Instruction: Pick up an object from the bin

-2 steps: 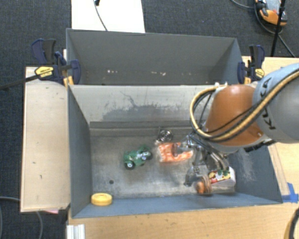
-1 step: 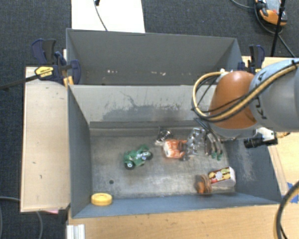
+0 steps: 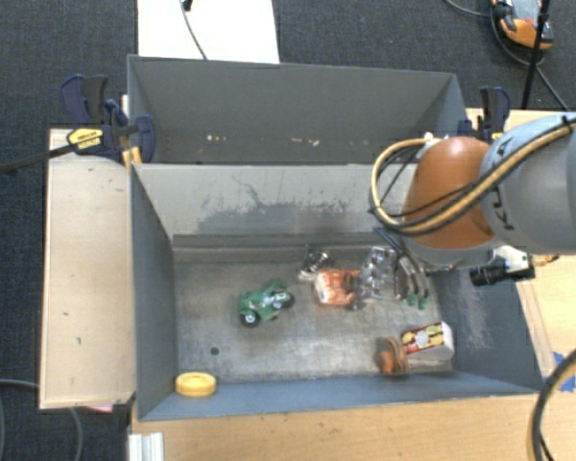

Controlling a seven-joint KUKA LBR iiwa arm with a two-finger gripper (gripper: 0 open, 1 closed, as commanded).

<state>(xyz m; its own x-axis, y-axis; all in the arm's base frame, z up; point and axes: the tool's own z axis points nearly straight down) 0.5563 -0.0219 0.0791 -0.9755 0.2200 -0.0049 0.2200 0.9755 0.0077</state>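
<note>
Pincer [image 3: 391, 279] just beside an orange packet [image 3: 336, 287] in the grey bin [image 3: 154, 286], green toy car [image 3: 265, 303] nearby.

We see the grey metal bin [image 3: 154, 286] under soft, even light, moderately bright. Its floor shows a pale sheen near the back wall. The orange cover [image 3: 448, 195] carries a soft highlight, and we find only faint shadows beneath it.
</note>
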